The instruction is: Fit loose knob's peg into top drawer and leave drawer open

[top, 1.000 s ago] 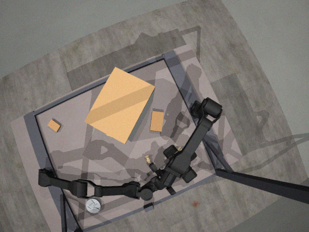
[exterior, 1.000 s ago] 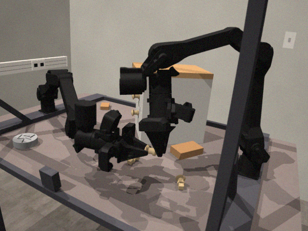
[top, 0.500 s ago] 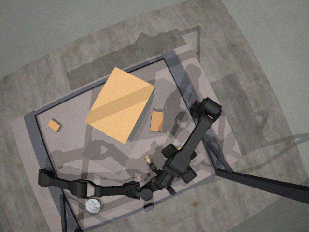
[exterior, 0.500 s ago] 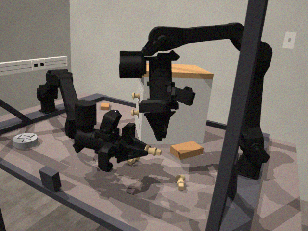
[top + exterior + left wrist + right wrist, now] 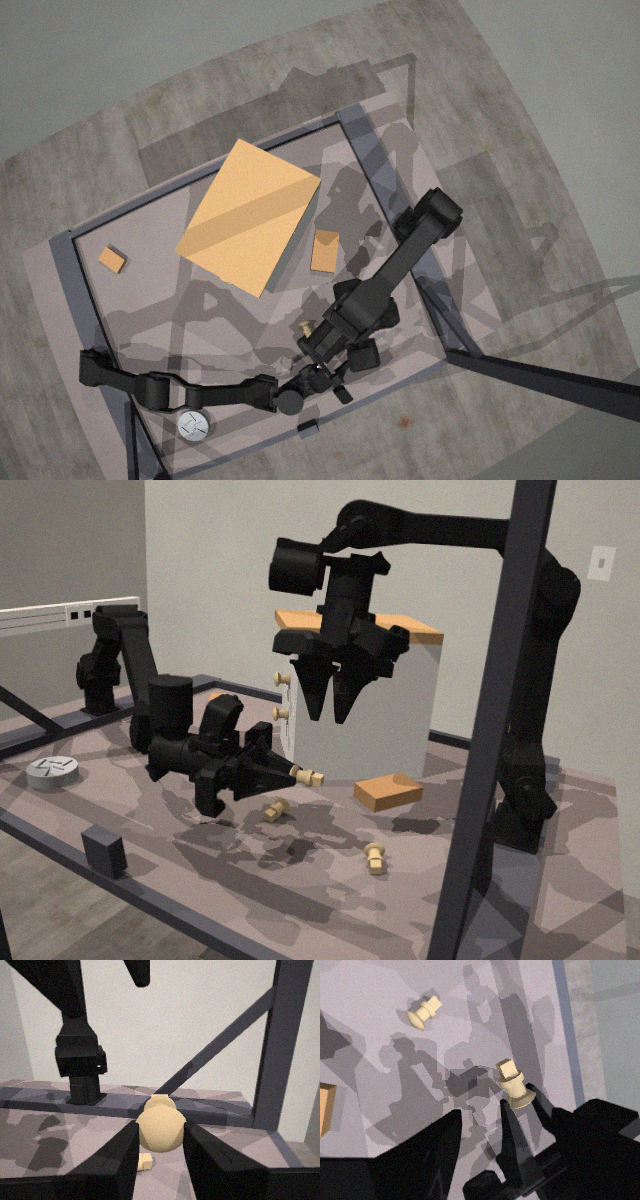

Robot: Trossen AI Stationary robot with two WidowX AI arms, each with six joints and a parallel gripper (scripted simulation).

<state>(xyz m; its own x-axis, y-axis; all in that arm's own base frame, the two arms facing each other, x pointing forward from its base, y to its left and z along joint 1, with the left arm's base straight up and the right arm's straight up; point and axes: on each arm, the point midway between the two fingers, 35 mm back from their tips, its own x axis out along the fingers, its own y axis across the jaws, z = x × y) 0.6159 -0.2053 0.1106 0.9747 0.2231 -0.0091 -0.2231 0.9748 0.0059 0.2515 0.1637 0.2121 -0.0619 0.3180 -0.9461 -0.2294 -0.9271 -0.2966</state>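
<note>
My left gripper (image 5: 293,777) (image 5: 516,1092) is shut on the head of a pale wooden knob (image 5: 309,776) (image 5: 161,1127) (image 5: 512,1084), held above the table with its square peg pointing outward, toward the right arm's side. My right gripper (image 5: 327,721) is open and empty, pointing down above and beside that knob, not touching it. The cabinet (image 5: 248,217) (image 5: 361,712) stands behind. Two knobs (image 5: 281,678) (image 5: 280,714) show on its front, seen edge-on. The top drawer's hole is hidden, and no drawer visibly stands out.
One loose knob (image 5: 305,328) (image 5: 277,809) lies below the left gripper; another (image 5: 374,859) (image 5: 424,1012) lies nearer the right arm's side. An orange block (image 5: 324,253) (image 5: 387,792) lies beside the cabinet, a smaller block (image 5: 112,259) on its other side. A grey disc (image 5: 193,425) (image 5: 52,773) lies near the left arm.
</note>
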